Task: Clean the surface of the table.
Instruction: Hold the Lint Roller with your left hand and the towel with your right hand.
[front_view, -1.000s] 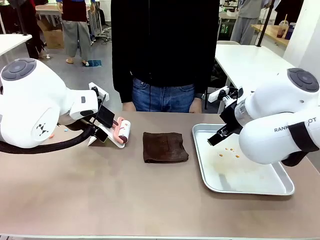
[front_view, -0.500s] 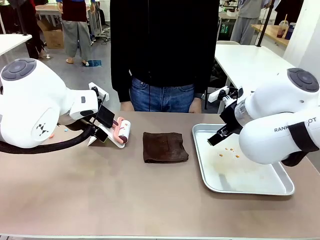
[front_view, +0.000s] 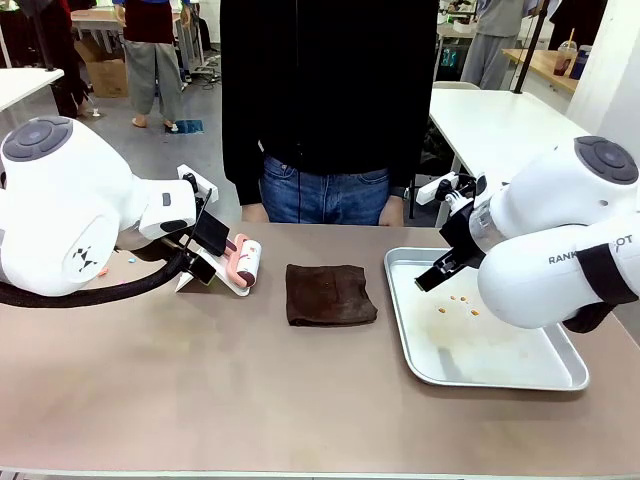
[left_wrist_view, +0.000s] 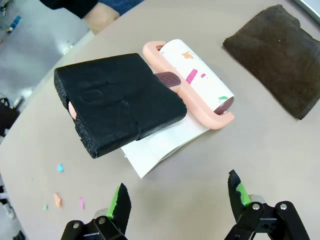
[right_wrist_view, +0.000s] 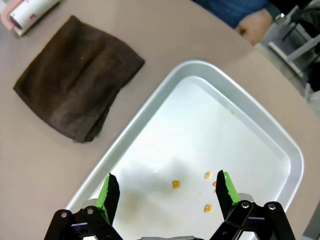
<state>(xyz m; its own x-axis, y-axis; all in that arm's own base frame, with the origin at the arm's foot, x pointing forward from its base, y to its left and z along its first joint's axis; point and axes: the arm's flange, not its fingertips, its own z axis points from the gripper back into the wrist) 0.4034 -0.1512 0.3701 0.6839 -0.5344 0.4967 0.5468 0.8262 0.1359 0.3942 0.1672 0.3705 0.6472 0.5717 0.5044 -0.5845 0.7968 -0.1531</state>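
The brownish-tan table (front_view: 250, 390) carries a folded dark brown cloth (front_view: 330, 293) at its middle. Left of the cloth, a pink lint roller (front_view: 245, 262) lies on a white sheet, with a black foam block (front_view: 210, 232) over its handle. My left gripper (front_view: 197, 264) hovers open just beside them. In the left wrist view, the block (left_wrist_view: 120, 102), roller (left_wrist_view: 192, 80) and cloth (left_wrist_view: 275, 52) lie beyond the open left gripper (left_wrist_view: 178, 197), and small coloured scraps (left_wrist_view: 57, 200) dot the tabletop. My right gripper (front_view: 440, 268) hangs open over the tray; the right gripper (right_wrist_view: 167, 192) holds nothing.
A shiny metal tray (front_view: 500, 375) sits at the right with a few orange crumbs (right_wrist_view: 175, 184) in it. A person stands at the far edge, hands (front_view: 258, 212) resting near the table. The near half of the table is bare.
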